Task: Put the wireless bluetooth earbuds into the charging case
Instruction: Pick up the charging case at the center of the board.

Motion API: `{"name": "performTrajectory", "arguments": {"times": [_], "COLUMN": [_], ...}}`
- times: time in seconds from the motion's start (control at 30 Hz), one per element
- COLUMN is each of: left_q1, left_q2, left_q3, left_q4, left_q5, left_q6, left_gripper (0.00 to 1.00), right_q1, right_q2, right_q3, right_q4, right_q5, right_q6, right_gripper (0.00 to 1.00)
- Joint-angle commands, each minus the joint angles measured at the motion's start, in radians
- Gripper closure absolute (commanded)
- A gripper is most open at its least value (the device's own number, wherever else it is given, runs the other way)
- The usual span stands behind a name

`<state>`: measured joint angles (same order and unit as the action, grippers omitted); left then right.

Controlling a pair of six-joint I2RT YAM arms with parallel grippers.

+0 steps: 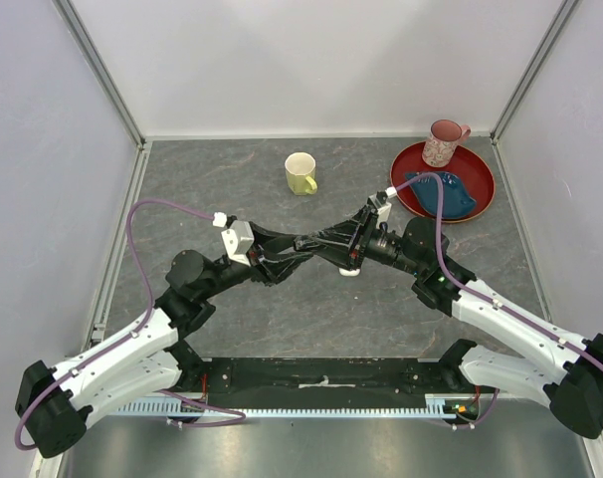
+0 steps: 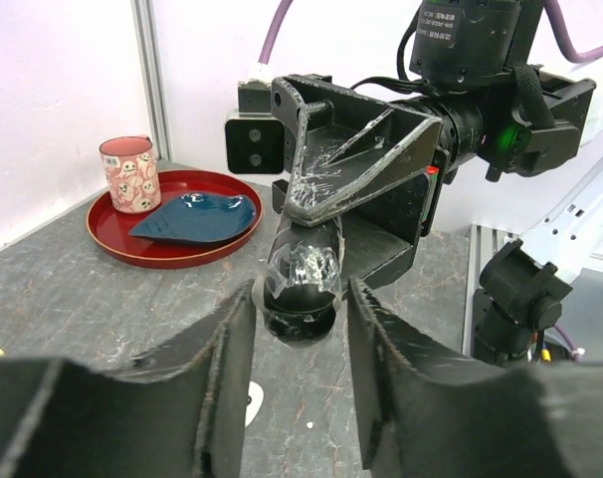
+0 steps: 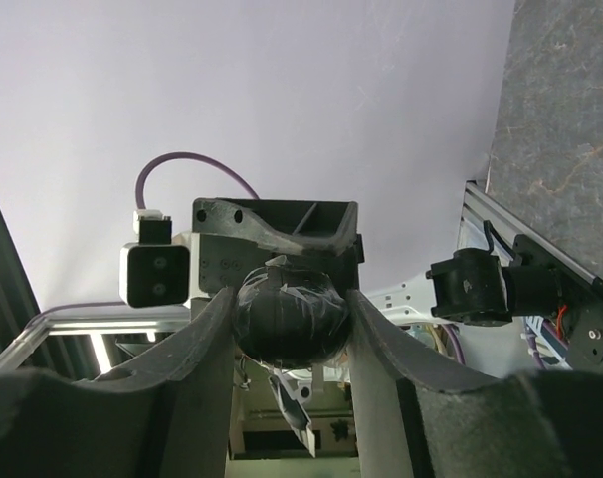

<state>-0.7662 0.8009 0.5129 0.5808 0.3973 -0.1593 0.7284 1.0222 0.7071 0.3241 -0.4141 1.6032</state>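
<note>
A round black fingertip of my left gripper, wrapped in clear film, sits between the fingers of my right gripper (image 3: pixel 292 299), which is shut on it above the middle of the table. Both arms meet there, left gripper (image 1: pixel 311 251) facing right gripper (image 1: pixel 339 247). In the left wrist view the taped fingertips of my right gripper reach in between the fingers of my left gripper (image 2: pixel 300 299), which is open. A small white object (image 1: pixel 351 271) lies on the table under the grippers, partly hidden; I cannot tell what it is. No earbuds show.
A yellow mug (image 1: pixel 301 173) stands at the back centre. At the back right a red plate (image 1: pixel 481 164) carries a pink patterned cup (image 1: pixel 443 142) and a blue dish (image 1: pixel 451 194). White walls with metal posts enclose the table.
</note>
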Motion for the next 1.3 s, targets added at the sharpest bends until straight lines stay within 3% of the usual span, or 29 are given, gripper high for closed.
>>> {"name": "performTrajectory", "arguments": {"times": [0.0, 0.43, 1.27], "left_q1": [-0.004, -0.005, -0.022], "left_q2": [0.007, 0.087, 0.192], "left_q3": [-0.023, -0.093, -0.077], "left_q4": [0.121, 0.454, 0.556], "left_q5": [-0.003, -0.008, -0.008], "left_q6": [-0.048, -0.158, -0.178], "left_gripper": [0.5, 0.46, 0.51], "right_q1": [-0.003, -0.001, -0.003], "right_q2": [-0.004, 0.004, 0.018], "right_q3": [0.003, -0.006, -0.014], "right_q4": [0.104, 0.135, 0.196], "right_q5": [-0.025, -0.042, -0.06], "right_q6": [0.023, 0.041, 0.081], "right_gripper": [0.8, 0.8, 0.8]}}
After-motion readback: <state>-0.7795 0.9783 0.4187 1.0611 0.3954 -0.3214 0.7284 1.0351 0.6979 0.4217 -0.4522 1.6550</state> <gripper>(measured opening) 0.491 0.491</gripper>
